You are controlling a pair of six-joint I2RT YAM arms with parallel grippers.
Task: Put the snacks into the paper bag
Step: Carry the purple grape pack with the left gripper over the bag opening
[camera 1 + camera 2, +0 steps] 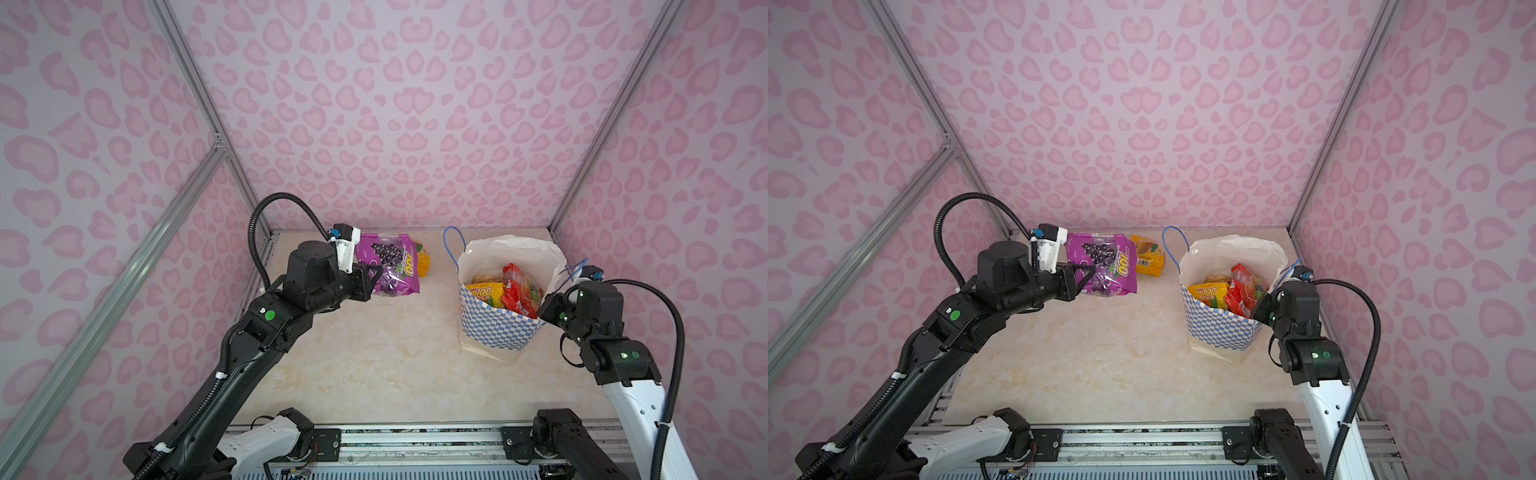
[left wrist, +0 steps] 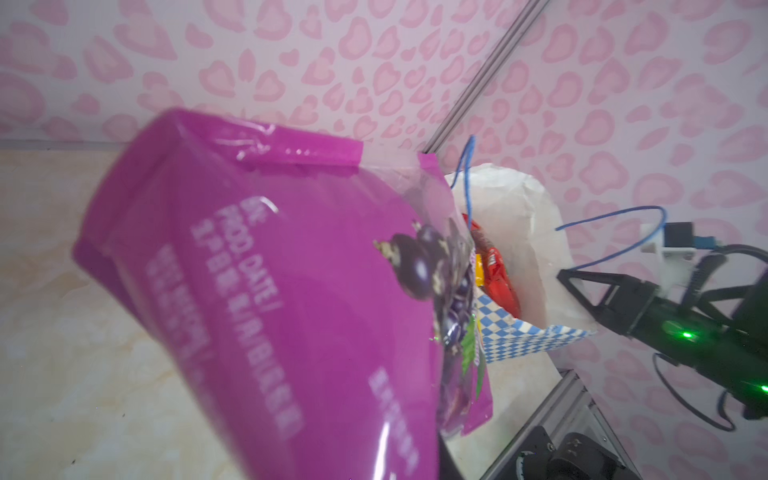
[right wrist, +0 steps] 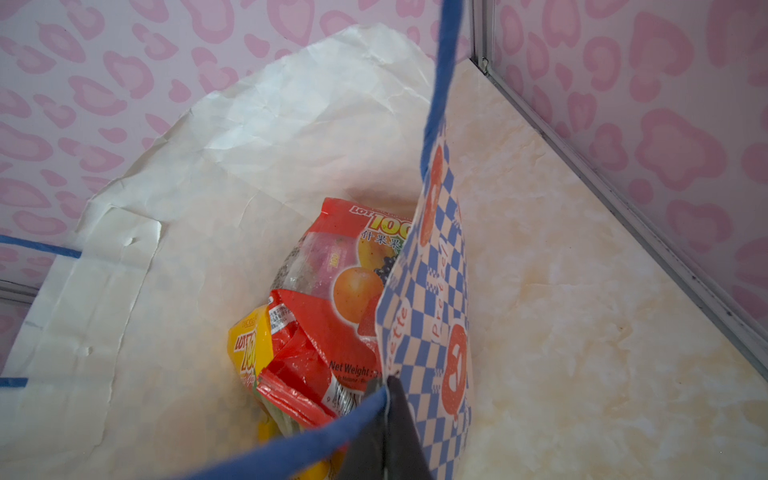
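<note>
Left gripper [image 1: 371, 277]: clamped on purple grape pouch [image 1: 392, 266], held tilted over counter [image 1: 374, 365].
Right gripper [image 1: 547, 306]: pinched tight on paper bag [image 1: 498, 328] rim; bag upright, mouth open.
Beyond left gripper: yellow-orange pouch [image 1: 1148, 261] on counter, partly hidden by the purple one.
Beside right gripper, in bag: red pouch [image 1: 521, 291], yellow pouch [image 1: 484, 291].

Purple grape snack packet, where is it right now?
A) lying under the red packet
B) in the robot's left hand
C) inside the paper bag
B: the left hand is shut on the edge of the glossy purple grape-print packet, outside the cream paper bag.
</note>
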